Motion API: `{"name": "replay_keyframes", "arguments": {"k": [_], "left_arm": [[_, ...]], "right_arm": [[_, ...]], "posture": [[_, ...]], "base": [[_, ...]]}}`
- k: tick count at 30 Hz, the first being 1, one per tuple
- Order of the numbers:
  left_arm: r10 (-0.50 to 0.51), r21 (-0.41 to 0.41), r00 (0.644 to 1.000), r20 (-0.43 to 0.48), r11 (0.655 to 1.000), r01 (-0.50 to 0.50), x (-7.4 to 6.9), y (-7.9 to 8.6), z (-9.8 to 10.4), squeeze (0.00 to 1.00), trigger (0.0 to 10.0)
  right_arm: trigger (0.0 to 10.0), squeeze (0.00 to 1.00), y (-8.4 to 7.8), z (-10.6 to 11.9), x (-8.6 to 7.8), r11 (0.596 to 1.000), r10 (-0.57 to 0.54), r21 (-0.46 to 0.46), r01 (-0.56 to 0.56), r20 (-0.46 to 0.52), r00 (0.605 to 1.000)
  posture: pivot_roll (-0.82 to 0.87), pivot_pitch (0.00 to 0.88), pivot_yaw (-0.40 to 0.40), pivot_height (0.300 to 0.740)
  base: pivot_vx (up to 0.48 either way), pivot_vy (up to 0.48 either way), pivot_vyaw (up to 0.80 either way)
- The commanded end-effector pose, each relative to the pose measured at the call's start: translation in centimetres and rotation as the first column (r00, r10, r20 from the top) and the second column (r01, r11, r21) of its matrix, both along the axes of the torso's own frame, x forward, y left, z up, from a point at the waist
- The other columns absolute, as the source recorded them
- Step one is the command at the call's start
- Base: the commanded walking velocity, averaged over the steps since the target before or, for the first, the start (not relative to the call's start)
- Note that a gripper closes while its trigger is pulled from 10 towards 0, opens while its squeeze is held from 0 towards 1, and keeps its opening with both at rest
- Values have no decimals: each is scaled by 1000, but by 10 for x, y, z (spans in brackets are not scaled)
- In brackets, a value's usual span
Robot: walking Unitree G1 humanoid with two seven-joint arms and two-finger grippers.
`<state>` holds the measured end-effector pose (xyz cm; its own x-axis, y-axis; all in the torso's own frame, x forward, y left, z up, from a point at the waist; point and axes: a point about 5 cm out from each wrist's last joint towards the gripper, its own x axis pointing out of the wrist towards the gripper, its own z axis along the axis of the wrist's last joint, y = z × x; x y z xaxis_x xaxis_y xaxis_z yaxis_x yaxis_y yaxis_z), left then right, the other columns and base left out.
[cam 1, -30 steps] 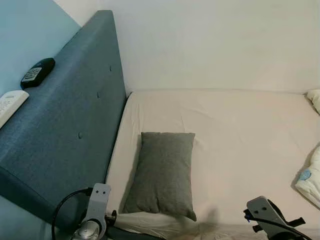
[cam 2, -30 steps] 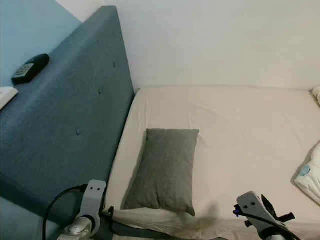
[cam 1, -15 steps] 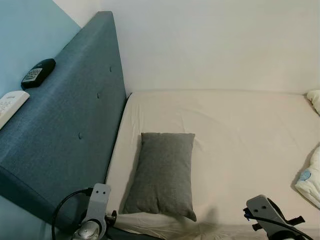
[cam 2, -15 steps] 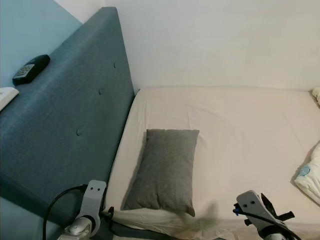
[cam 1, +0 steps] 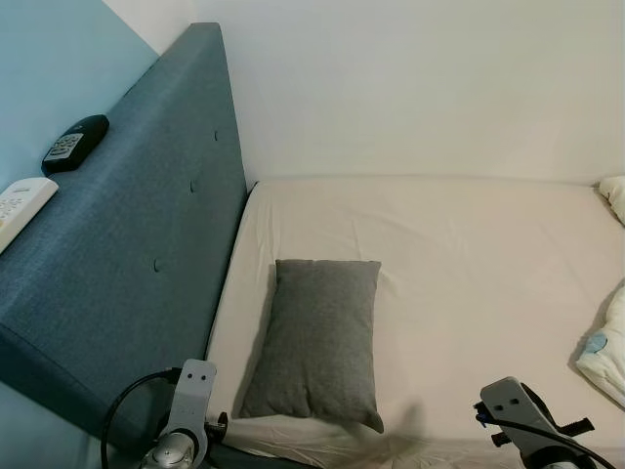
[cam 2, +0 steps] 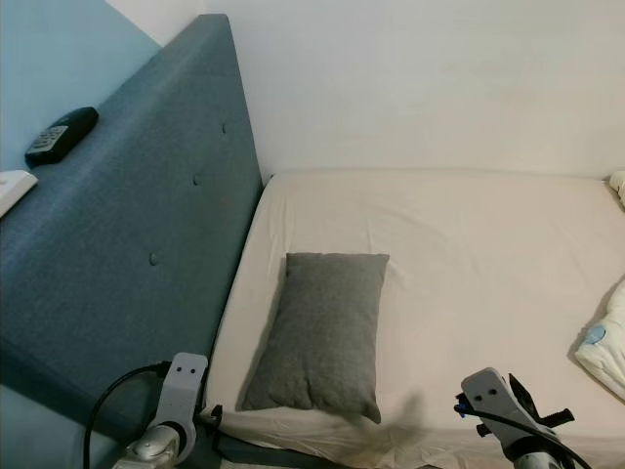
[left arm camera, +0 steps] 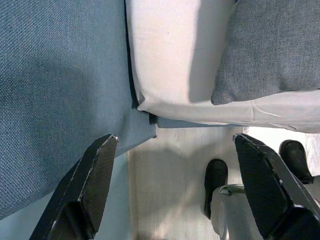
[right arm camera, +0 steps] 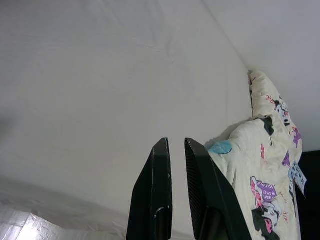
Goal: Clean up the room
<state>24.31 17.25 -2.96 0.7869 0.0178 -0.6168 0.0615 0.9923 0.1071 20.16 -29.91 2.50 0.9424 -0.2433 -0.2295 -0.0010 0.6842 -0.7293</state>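
Observation:
A grey pillow (cam 1: pixel 317 337) lies flat on the cream bed sheet (cam 1: pixel 469 254), close to the blue headboard (cam 1: pixel 146 225). A cream patterned quilt (right arm camera: pixel 265 165) is bunched at the bed's right edge (cam 1: pixel 605 342). My left gripper (left arm camera: pixel 175 139) hangs open below the bed's near corner, over the floor, with the pillow's corner (left arm camera: pixel 270 50) beyond it. My right gripper (right arm camera: pixel 176 142) is shut and empty, well above the sheet and pointing towards the quilt. Both wrists, left (cam 1: pixel 187 410) and right (cam 1: pixel 522 415), sit at the near edge of the bed.
A black remote (cam 1: pixel 73 142) and a white remote (cam 1: pixel 20 205) rest on top of the headboard. A white wall (cam 1: pixel 420 88) backs the bed. Pale wood floor (left arm camera: pixel 170 190) and my black feet (left arm camera: pixel 216 180) lie under the left gripper.

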Motion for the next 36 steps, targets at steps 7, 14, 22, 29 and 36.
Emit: {"name": "replay_keyframes", "arguments": {"k": [7,14,22,29,36], "left_arm": [[7,12,1000,-22,1000,-7,-5,5,-4,0,10000],[6,12,1000,-22,1000,-6,-5,5,-4,0,10000],[5,12,1000,-21,1000,-4,-4,5,-4,0,10000],[8,12,1000,-21,1000,-7,-3,5,-3,0,10000],[7,12,1000,-24,1000,-7,-5,5,-4,0,10000]], "right_arm": [[10000,0,1,-4,-2,1000,1,-2,-1,-28,1000],[10000,0,1,-4,0,1000,1,-1,-1,-28,1000],[10000,0,1,-4,1,1000,1,-2,-1,-29,1000],[10000,0,1,-4,4,1000,0,-1,0,-29,1000],[10000,0,1,-4,5,1000,0,-1,0,-29,1000]], "posture": [[38,137,-14,740],[37,138,-12,740],[37,136,-13,740],[37,136,-14,740],[36,138,-13,740]], "base": [[0,0,0],[0,0,0],[0,0,0],[0,0,0],[0,0,0]]}}
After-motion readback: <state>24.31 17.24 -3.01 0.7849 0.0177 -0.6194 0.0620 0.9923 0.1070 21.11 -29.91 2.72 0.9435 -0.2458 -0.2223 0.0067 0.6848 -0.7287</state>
